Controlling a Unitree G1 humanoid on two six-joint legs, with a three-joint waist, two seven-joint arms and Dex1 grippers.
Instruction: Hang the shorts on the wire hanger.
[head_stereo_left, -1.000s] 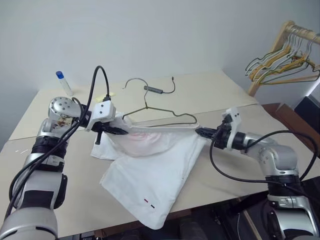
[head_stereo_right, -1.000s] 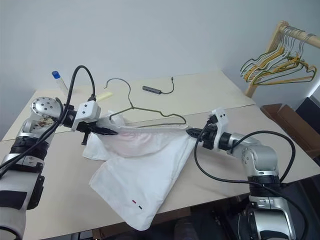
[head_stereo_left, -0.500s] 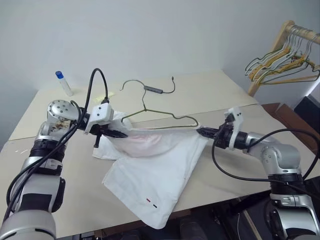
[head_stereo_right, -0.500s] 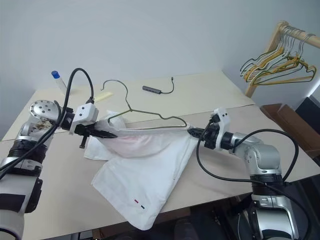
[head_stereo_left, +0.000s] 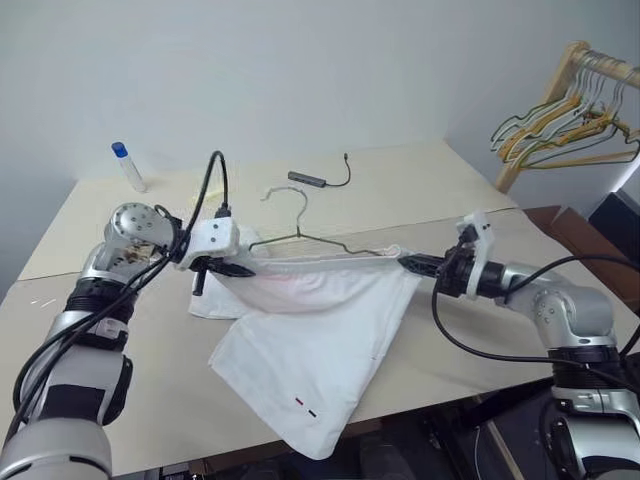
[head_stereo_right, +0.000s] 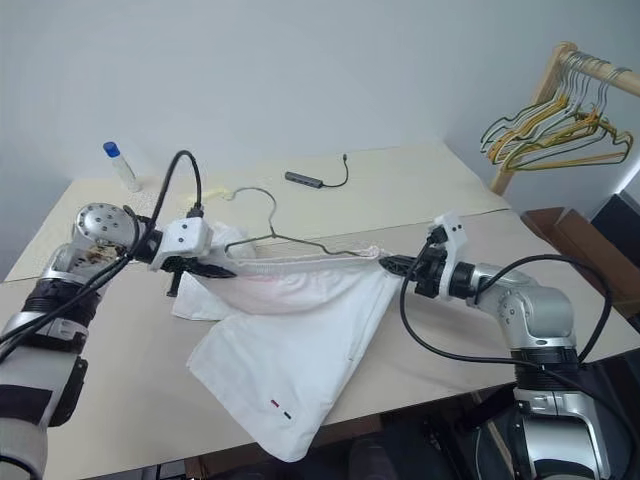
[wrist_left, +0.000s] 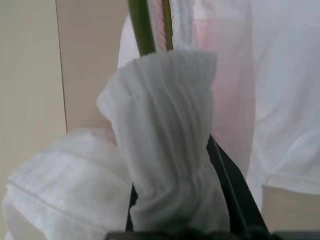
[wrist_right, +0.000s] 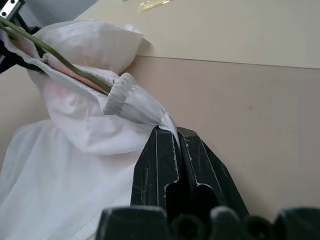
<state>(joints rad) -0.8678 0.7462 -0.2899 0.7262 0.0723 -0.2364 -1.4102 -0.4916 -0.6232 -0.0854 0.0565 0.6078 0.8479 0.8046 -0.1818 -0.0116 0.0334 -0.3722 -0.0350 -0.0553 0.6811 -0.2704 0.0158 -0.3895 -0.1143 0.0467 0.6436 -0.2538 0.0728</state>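
**White shorts stretched between two grippers**

White, thin shorts (head_stereo_left: 310, 340) hang off the near edge of the tan table (head_stereo_left: 440, 190), with bare table open behind them. On the left, the left gripper (head_stereo_left: 240, 268) is clamped on the crinkly waistband. Between the grippers, the green wire hanger (head_stereo_left: 300, 235) sits with its lower wire inside the waistband (its curved hook sticks up behind). On the right, the right gripper (head_stereo_left: 412, 264) pinches the waistband's other end. Yellow hangers (head_stereo_left: 570, 125) hang far right.
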